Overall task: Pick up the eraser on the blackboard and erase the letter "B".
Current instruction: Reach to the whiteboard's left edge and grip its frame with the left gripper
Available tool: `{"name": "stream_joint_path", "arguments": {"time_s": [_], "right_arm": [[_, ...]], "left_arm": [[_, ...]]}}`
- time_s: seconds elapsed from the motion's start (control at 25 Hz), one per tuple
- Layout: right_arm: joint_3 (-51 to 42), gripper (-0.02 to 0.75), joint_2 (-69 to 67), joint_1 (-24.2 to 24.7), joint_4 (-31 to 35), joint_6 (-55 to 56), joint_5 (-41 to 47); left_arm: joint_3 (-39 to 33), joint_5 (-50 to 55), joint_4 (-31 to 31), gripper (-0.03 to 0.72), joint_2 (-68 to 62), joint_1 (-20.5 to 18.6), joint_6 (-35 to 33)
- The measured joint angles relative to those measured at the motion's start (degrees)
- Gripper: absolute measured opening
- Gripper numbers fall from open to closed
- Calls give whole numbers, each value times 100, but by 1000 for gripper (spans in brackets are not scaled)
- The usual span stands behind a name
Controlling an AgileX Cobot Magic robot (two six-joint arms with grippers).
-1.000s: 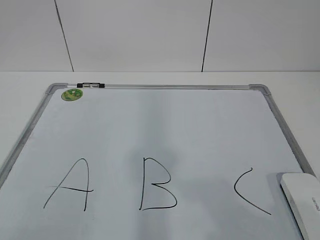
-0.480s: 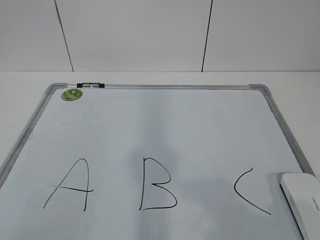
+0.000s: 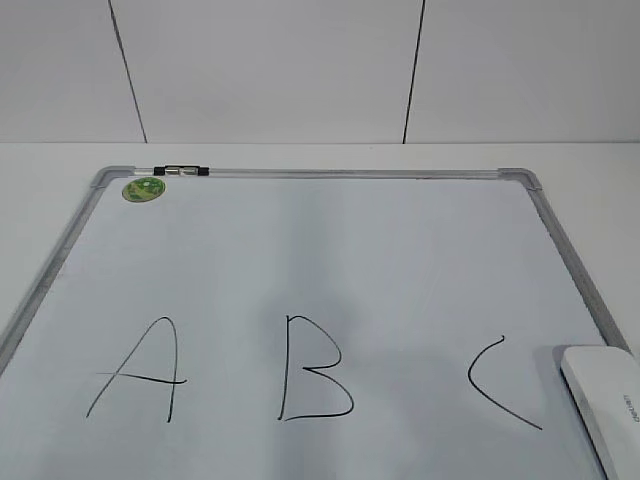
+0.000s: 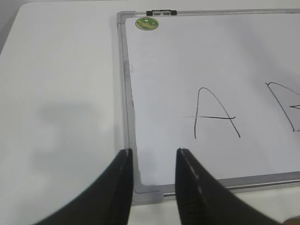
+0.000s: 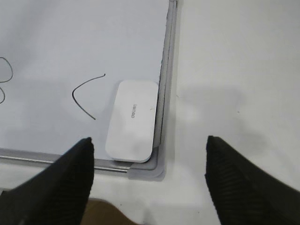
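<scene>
The blackboard (image 3: pixel 330 175) is a white board with a grey frame, lying flat with black "A", "B" and "C" on it. The letter "B" (image 3: pixel 312 368) is in the middle near the front. The eraser (image 3: pixel 606 405) lies flat in the board's near right corner, beside the "C" (image 3: pixel 495 385). In the right wrist view my right gripper (image 5: pixel 149 149) is wide open and empty, held above the eraser (image 5: pixel 132 119) and the frame corner. My left gripper (image 4: pixel 153 158) is open and empty above the board's near left corner, with the "A" (image 4: pixel 213 115) ahead.
A round green sticker (image 3: pixel 144 188) and a black clip (image 3: pixel 180 171) sit at the board's far left corner. White table surrounds the board (image 4: pixel 61 93). A white panelled wall stands behind. A brown patch (image 5: pixel 101 213) shows below the table edge.
</scene>
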State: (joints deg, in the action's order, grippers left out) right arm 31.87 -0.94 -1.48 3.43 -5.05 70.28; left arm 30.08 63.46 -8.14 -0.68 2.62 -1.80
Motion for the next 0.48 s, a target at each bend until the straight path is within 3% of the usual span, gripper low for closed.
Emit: {"name": "stream_joint_path", "arguments": {"time_s": [0.48], "right_arm": [[549, 572, -2115, 0, 424, 451, 235]], "left_arm": [[280, 154, -147, 238, -486, 0, 0]]}}
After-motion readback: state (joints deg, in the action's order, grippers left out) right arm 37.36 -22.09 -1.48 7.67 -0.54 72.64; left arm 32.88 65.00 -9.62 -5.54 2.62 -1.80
